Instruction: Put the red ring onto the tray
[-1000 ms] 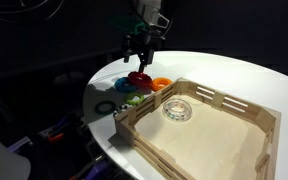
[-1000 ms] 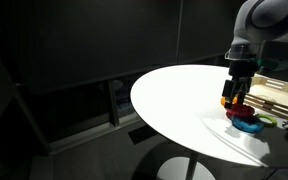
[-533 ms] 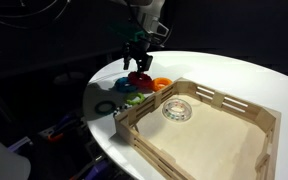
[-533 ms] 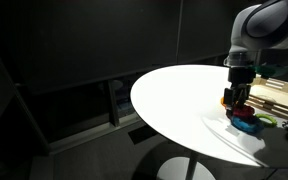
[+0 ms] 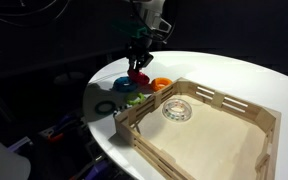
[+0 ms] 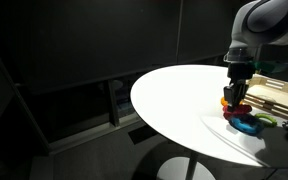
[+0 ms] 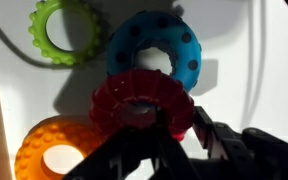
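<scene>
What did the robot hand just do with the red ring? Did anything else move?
The gripper dipped down onto the red ring and grabbed it. The blue ring, green ring, orange ring, the tray and the clear ring inside it stayed put.

Exterior views share the white table (image 5: 234, 75) (image 6: 174, 95) from different sides; wrist view looks down closely.
</scene>
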Controlling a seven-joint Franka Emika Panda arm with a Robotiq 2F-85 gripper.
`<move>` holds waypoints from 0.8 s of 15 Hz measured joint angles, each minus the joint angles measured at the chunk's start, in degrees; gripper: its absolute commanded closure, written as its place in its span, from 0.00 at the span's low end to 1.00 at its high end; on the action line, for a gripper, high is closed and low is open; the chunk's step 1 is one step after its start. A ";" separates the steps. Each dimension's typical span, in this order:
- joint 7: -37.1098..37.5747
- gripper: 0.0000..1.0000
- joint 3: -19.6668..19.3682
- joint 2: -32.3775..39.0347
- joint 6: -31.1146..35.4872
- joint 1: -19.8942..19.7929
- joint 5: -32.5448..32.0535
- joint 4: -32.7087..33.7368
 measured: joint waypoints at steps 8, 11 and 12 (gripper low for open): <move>-0.67 0.90 -0.25 -6.50 -0.84 -2.19 1.68 0.00; -0.89 0.90 -1.48 -8.45 -0.95 -4.10 3.26 0.01; -0.99 0.90 -2.15 -8.93 -0.98 -4.82 3.68 0.02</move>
